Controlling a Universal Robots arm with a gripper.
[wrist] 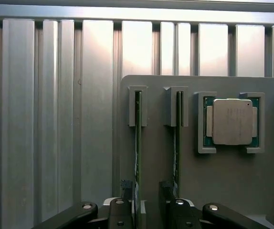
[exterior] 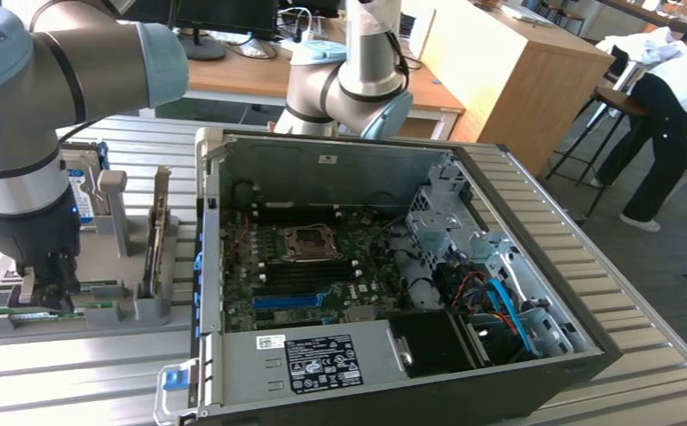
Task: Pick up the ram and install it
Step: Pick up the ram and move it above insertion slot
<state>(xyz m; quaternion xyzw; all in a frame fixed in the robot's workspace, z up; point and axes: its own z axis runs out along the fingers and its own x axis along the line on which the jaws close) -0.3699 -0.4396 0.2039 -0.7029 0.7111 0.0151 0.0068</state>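
Gripper (wrist: pixel 146 186) jaws stand partly open, straddling the ram (wrist: pixel 138 138) with no grip taken. That ram sits on edge in the grey holder (wrist: pixel 223 181), in the slot nearest its side edge. Assessment: pickup and installation into the computer case (exterior: pixel 438 266) are both outstanding.

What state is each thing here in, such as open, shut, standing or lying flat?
ram: standing on edge in a holder slot, not lifted.
tool: open, straddling the ram.
second stick: standing on edge in the next slot.
processor: lying flat in its holder pocket.
case: open, side panel off.
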